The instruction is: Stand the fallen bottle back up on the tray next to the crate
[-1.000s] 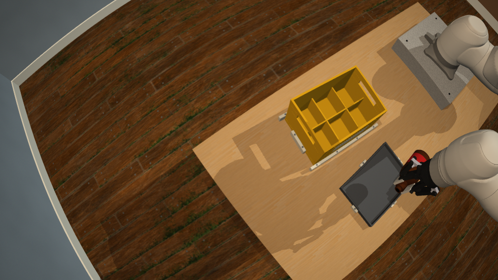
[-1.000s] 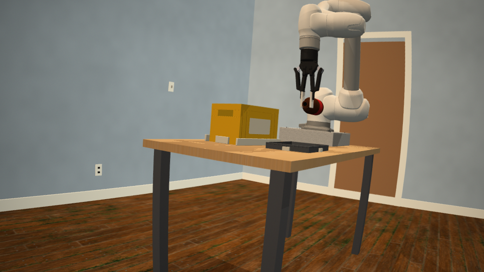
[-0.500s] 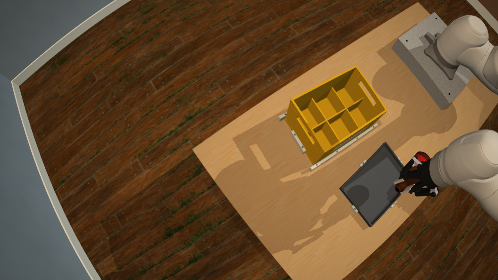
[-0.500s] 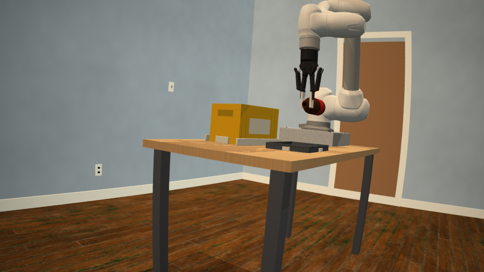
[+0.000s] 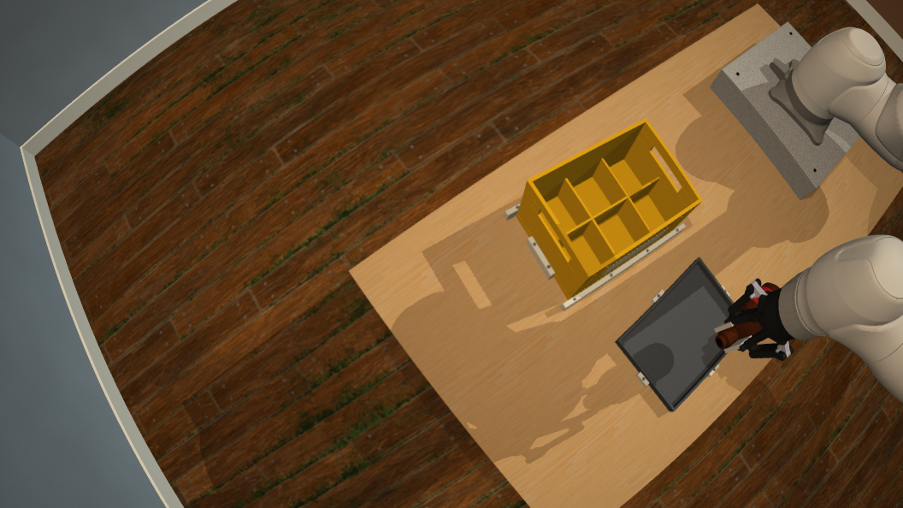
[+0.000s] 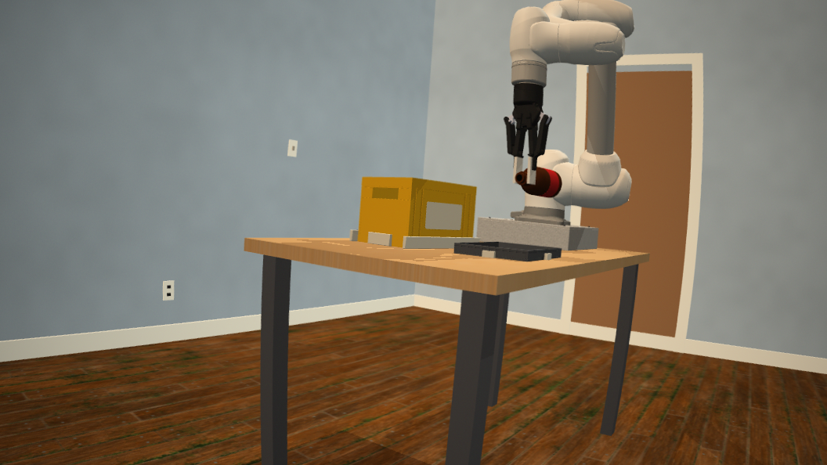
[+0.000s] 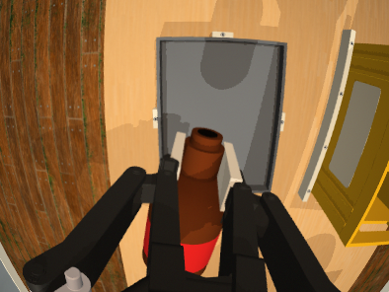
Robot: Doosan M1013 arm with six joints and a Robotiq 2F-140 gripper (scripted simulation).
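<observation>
Had a glossy brown, red-banded bottle [image 5: 747, 330] [image 6: 542, 182] [image 7: 199, 197] clamped by the neck between the fingers [image 5: 722, 327] [image 6: 531, 171], tipped pretty much sideways, long axis slanting lower left, mouth-first, in the top view.

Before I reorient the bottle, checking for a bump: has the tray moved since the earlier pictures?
No, the tray shows no shift against the yellow crate in the top or exterior view.
</observation>
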